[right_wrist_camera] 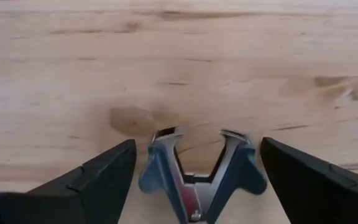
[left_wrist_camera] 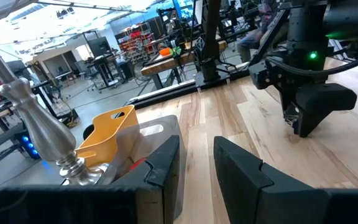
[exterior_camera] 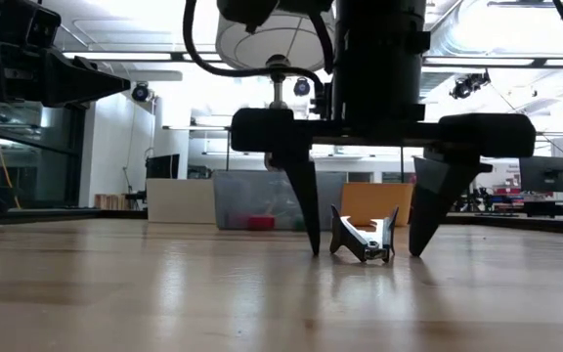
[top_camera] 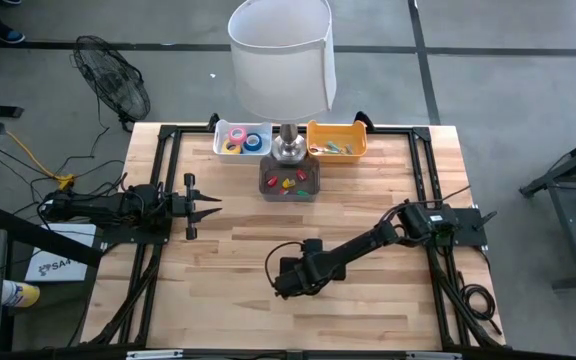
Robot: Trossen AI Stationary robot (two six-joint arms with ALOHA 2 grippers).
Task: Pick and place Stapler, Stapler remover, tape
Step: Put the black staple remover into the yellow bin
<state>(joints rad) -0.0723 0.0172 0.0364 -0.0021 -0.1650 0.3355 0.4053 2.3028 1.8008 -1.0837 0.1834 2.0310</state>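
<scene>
My right gripper [exterior_camera: 364,249] is down at the pale wooden table [top_camera: 228,300], jaws wide, straddling the small steel-and-grey claw stapler remover [right_wrist_camera: 199,177] without touching it, near the table's middle, well clear of every edge. My left gripper [top_camera: 211,208] waits by the left edge, jaws parted.

We see bright, even light from above. In the low view the ceiling lights blow out white behind the lamp shade [exterior_camera: 280,37], and the desk [exterior_camera: 164,293] carries a soft sheen. The near desk surface there looks blurred, and the right gripper [exterior_camera: 365,230] stands dark against the glare.
</scene>
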